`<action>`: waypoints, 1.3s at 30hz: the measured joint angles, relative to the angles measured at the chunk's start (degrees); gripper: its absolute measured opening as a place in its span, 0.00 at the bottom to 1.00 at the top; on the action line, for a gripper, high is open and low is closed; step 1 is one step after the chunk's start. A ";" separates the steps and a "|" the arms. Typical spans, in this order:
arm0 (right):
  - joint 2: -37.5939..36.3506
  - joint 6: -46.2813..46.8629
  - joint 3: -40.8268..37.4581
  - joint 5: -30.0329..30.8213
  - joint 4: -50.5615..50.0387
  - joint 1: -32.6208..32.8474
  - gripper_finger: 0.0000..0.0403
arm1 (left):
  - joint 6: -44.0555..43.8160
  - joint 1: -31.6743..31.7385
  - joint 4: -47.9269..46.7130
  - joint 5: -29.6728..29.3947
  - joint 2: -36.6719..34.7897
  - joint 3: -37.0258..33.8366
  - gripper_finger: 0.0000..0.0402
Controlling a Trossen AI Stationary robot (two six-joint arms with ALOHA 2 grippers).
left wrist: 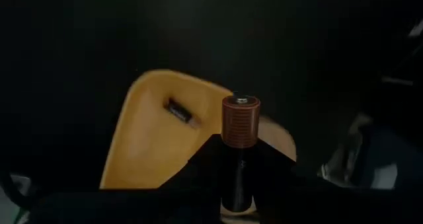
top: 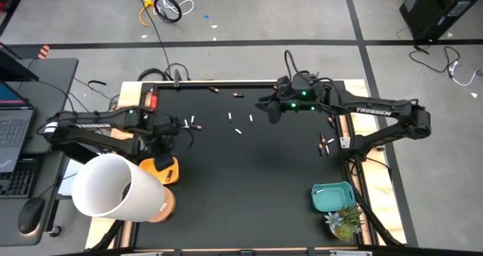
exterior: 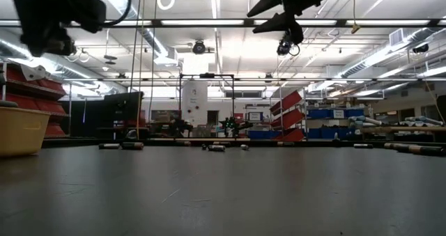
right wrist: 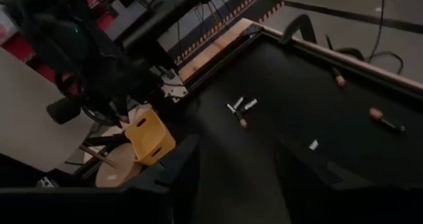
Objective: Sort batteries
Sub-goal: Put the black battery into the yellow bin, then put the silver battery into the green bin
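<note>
My left gripper [top: 164,140] hangs over the yellow bin [top: 163,169] at the table's left edge, shut on a dark battery with a copper end [left wrist: 240,121]. In the left wrist view one more dark battery [left wrist: 180,112] lies inside the yellow bin [left wrist: 152,145]. My right gripper [right wrist: 231,174] is open and holds nothing. It hovers high over the far middle of the mat [top: 268,109]. Loose batteries lie on the mat: a white pair [right wrist: 239,107], others [top: 238,131] [top: 230,118], and dark ones near the far edge [right wrist: 383,119]. My left gripper pinches the battery's dark body [left wrist: 236,178] between its two fingers, and the battery lies along them. The copper end [left wrist: 240,118] sticks out past the fingertips. The fingers slant steeply down over the yellow bin, and the battery is clear of bin and mat.
A teal bin [top: 333,197] stands at the near right with a small plant [top: 343,223] beside it. A large white cylinder [top: 115,185] stands off the near left corner. Dark batteries [top: 324,143] lie by the right edge. The mat's middle and near part are bare.
</note>
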 joint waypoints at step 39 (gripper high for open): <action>0.97 1.85 -0.02 -4.38 6.29 -3.60 0.43 | -21.47 -5.76 22.76 3.29 -0.71 -26.71 0.47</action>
